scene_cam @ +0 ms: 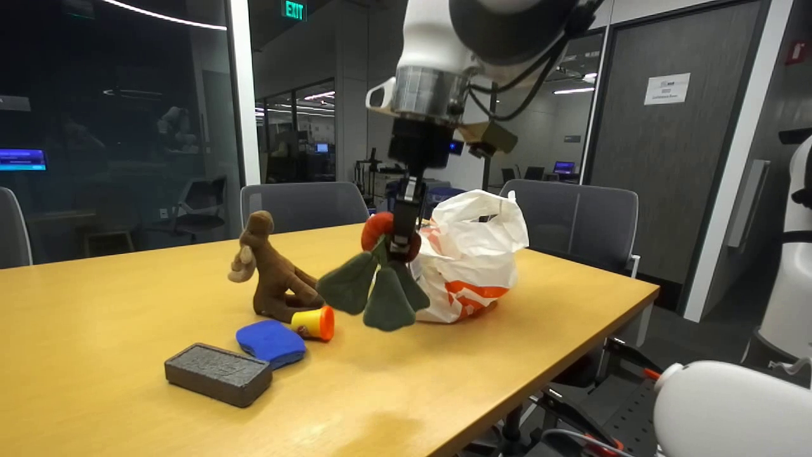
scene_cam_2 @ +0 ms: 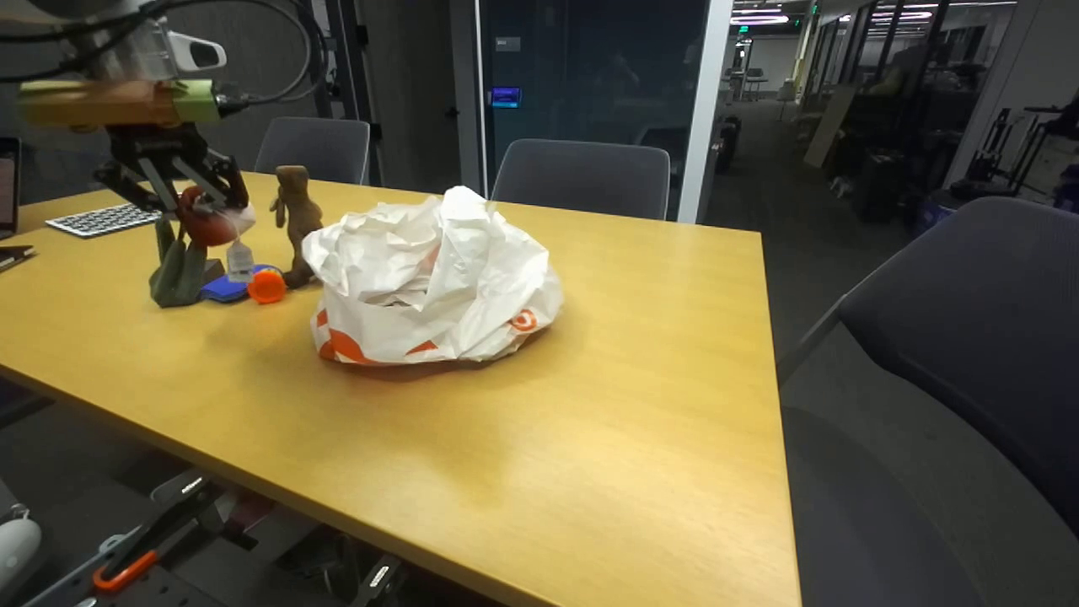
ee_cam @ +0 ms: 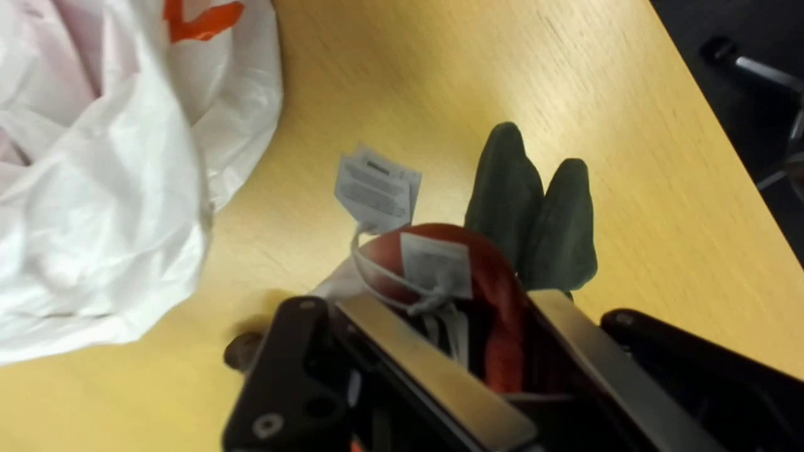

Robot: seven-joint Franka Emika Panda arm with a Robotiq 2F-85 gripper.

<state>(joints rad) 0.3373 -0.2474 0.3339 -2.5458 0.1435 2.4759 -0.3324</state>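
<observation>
My gripper (scene_cam: 404, 244) is shut on a plush radish (scene_cam: 377, 232) with a red body, a white tip and green leaves. It holds the radish above the table. In an exterior view, my gripper (scene_cam_2: 206, 202) grips the red body (scene_cam_2: 202, 226), with leaves hanging down. In the wrist view, the radish (ee_cam: 499, 270) sits between the fingers (ee_cam: 452, 301), and a paper tag (ee_cam: 377, 188) hangs from it. A white plastic bag (scene_cam: 472, 254) with orange-red marks stands beside it, also in the wrist view (ee_cam: 125, 176). The bag's top (scene_cam_2: 438, 278) is crumpled; its inside is mostly hidden.
A brown plush animal (scene_cam: 276, 282) sits on the wooden table (scene_cam: 114, 304). Near it lie a yellow tub with orange lid (scene_cam: 313, 323), a blue sponge-like piece (scene_cam: 271, 341) and a dark grey block (scene_cam: 217, 373). A keyboard (scene_cam_2: 105, 220) and chairs (scene_cam_2: 582, 177) are further off.
</observation>
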